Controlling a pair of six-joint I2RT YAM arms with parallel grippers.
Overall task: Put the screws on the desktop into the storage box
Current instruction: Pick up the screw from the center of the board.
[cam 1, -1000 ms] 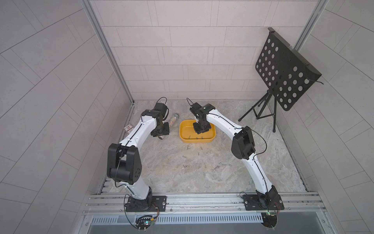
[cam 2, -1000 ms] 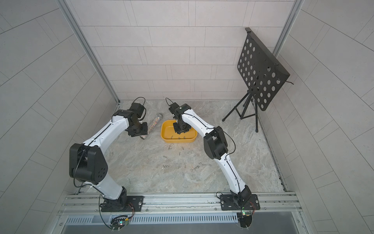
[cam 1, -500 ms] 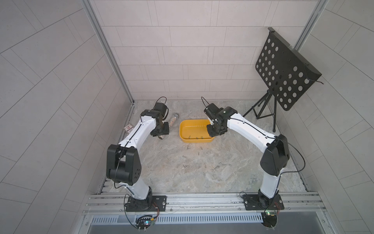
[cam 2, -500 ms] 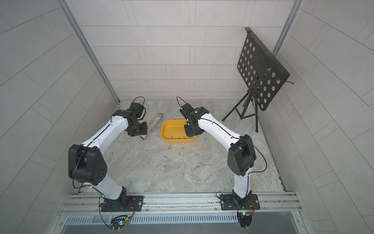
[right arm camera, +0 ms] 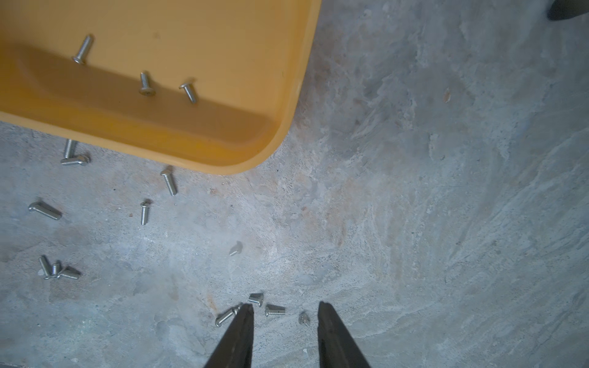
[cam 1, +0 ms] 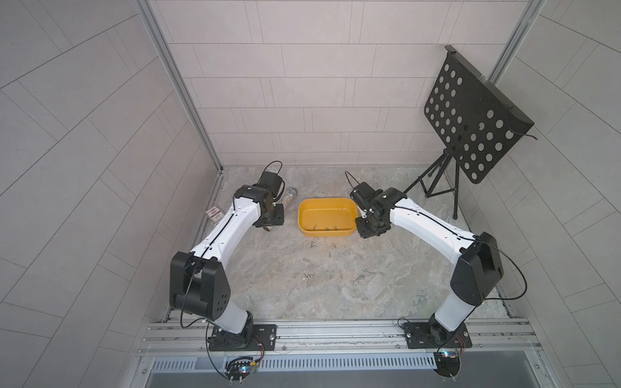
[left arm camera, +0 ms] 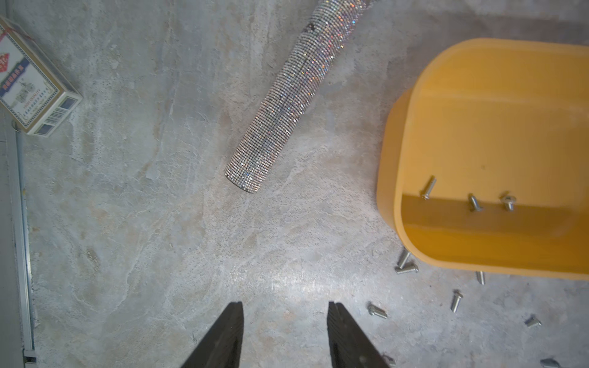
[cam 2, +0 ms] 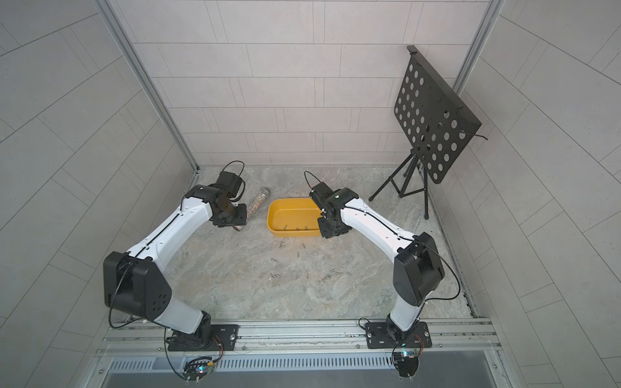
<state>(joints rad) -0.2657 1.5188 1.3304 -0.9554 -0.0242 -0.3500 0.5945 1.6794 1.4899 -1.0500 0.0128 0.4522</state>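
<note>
Both arms are down at the back of the desktop (cam 1: 302,295), one on each side of the storage box (cam 1: 326,213) — the yellow tub sits flat on the marble between them. On the left gripper (left arm camera: 285,306) the jaws are spread, with nothing between them and bare stone underneath. Just beyond its fingertips lies the glittery tube (left arm camera: 287,95), on its side, near the box but not touching it. The small card box (left arm camera: 32,86) rests further out by the desktop's metal edge.

Over to the right gripper (right arm camera: 286,305): jaws parted too, holding nothing, just beside the box's right-hand near corner. A few screws (right arm camera: 274,309) show on the stone around its fingertips, none pinched.

Inside the box, three screws lie along the near wall. The rest are out on the desktop in front of it — a pair right at the foot of that wall, others scattered singly, and a loose cluster further toward the arm bases. The black music stand (cam 1: 485,85) stands in the far right corner, well apart.
</note>
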